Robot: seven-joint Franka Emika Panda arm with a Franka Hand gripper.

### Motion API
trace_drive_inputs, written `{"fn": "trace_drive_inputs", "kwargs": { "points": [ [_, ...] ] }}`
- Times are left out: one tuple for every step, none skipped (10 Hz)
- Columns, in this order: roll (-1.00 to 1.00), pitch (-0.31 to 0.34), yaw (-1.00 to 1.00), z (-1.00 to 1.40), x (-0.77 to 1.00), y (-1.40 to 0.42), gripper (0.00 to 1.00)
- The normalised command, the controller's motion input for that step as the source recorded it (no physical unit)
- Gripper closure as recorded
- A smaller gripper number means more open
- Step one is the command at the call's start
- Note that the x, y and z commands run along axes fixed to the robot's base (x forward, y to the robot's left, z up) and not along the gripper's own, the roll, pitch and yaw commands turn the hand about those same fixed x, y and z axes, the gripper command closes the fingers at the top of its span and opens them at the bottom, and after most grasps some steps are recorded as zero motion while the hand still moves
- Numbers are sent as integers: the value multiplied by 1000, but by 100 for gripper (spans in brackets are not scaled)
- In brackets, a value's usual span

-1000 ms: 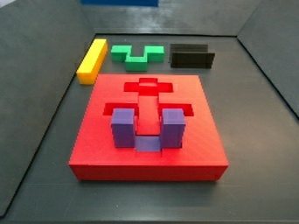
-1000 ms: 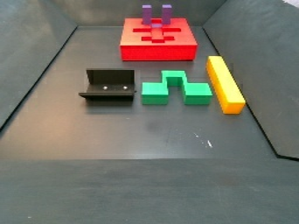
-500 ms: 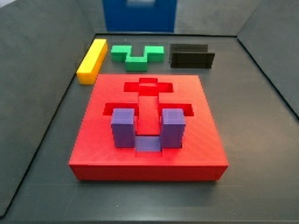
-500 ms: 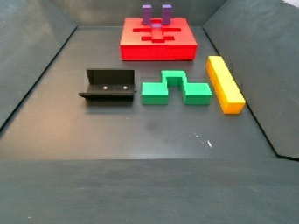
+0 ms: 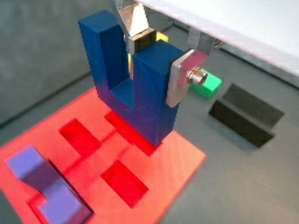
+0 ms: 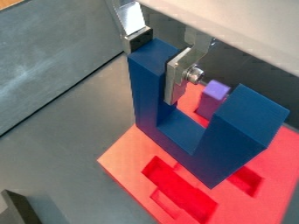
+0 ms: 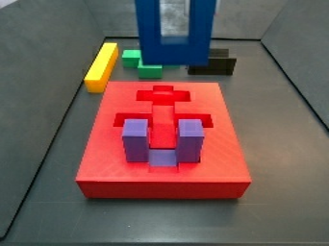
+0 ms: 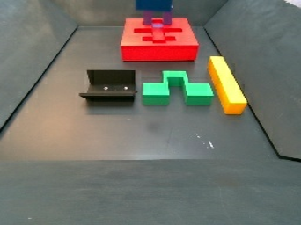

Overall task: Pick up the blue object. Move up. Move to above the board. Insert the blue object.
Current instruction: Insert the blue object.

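The blue object (image 5: 128, 83) is a dark blue U-shaped block hanging prongs up. My gripper (image 5: 158, 55) is shut on one of its prongs, with a silver finger plate on each side, as both wrist views show (image 6: 158, 57). The blue object (image 7: 174, 34) hangs above the far end of the red board (image 7: 218, 159). Its base is over the board's red recesses (image 6: 176, 179) and I cannot tell whether it touches them. In a side view only its lower part (image 8: 154, 4) shows at the frame's upper edge. The gripper itself is outside both side views.
A purple U-shaped block (image 7: 161, 144) stands in the board's near recess. Beyond the board lie a yellow bar (image 7: 100, 65), a green block (image 8: 177, 88) and the dark fixture (image 8: 108, 86). Grey walls rise around the floor.
The blue object has come down into the side views from above; one second ago only its edge showed. It now hangs over the board's far end. Nothing else moved.
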Motion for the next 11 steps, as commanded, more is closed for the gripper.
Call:
{"fn": "trace_drive_inputs", "kwargs": {
  "points": [
    [134,-120,77,-417,306,80,100],
    [217,-47,100,-346,120,71,100],
    [124,-57,94,-489,0,146,100],
    [60,-91,123,-560,0,203,100],
    [53,-94,249,-540,14,226,100],
    [53,-80,306,-491,23,140,100],
    [14,-51,303,-414,57,43,100],
    [3,-27,229,-380,0,0,100],
    [0,-21,163,-380,0,-20,100],
    [0,-10,46,-280,-29,-20,100],
    [41,0,-14,-169,-183,0,100]
  ]
}}
